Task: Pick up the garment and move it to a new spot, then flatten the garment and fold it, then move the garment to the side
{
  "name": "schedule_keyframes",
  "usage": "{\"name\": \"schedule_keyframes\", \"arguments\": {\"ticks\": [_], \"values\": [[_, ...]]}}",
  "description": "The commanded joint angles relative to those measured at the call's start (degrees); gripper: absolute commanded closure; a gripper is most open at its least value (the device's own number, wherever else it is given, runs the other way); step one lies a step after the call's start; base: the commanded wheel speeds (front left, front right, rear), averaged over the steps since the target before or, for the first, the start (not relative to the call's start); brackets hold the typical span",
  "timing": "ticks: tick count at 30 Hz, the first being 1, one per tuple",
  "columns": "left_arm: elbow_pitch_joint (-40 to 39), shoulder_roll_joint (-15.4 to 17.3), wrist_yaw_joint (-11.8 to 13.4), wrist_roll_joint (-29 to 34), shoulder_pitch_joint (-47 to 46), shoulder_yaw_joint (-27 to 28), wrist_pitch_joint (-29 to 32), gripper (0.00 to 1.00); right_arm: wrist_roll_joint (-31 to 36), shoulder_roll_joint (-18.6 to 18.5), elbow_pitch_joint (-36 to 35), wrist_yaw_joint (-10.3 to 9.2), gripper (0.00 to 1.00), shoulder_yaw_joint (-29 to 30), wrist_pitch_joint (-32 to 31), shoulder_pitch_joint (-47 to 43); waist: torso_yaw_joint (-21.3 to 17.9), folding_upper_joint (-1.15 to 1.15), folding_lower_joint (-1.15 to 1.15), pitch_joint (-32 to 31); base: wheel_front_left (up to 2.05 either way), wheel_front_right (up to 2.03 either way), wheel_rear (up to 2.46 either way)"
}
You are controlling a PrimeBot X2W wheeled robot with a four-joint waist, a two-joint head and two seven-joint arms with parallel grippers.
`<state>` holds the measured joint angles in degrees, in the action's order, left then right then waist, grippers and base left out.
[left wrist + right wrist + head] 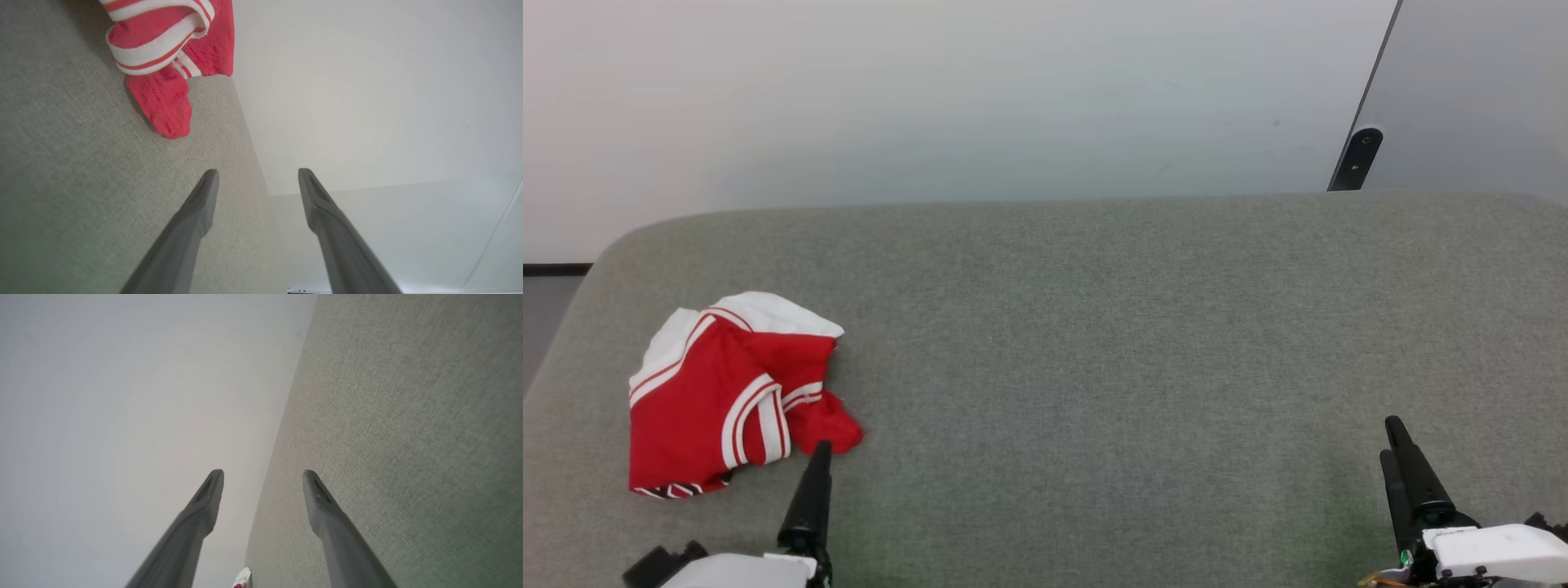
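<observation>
The garment (715,396) is a red shirt with white sleeves and striped trim, crumpled in a heap at the left of the grey fabric surface (1094,327). My left gripper (818,453) rises at the lower left, open and empty, its tip just below the heap's lower right corner. In the left wrist view the garment (167,53) lies ahead and to the left of the spread fingers (204,196), not touching them. My right gripper (1395,437) stands at the lower right, far from the cloth. Its wrist view shows the right gripper (263,473) open with nothing between the fingers.
A pale wall (931,98) runs behind the surface's far edge. A grey panel with a dark bracket (1357,159) stands at the back right. The surface's rounded left corner (613,245) drops off to a floor strip.
</observation>
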<state>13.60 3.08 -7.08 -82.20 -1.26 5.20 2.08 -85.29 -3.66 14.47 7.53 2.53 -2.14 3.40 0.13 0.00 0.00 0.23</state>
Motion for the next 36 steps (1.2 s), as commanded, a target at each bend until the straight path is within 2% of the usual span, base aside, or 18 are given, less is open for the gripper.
{"name": "schedule_keyframes", "arguments": {"ticks": [1,6,21,36], "values": [[-1.25,0.23,-0.23,2.71,-0.2,0.17,-0.61,0.0,2.13,-0.92,-1.24,-0.01,0.0,-0.8,0.67,0.47,0.01,0.0,0.0,-0.01,0.0,0.0,0.0],[-2.18,0.0,0.1,10.16,0.69,0.28,-1.85,0.0,10.23,-2.03,-1.9,-0.01,0.0,-2.19,1.9,0.38,0.05,0.0,0.0,-0.04,0.0,0.0,0.0],[-4.82,0.24,2.01,31.08,3.11,-2.3,-5.15,0.0,32.67,-1.53,-3.19,-0.02,0.0,-4.08,4.74,-1.09,0.19,0.0,0.0,-0.06,0.0,0.0,0.0],[-7.14,1.28,4.41,43.78,5.03,-4.97,-7.96,0.0,46.14,-0.4,-6.27,-0.03,0.0,-3.85,6.95,-2.74,0.16,0.0,0.0,-0.01,0.0,0.0,0.0]]}}
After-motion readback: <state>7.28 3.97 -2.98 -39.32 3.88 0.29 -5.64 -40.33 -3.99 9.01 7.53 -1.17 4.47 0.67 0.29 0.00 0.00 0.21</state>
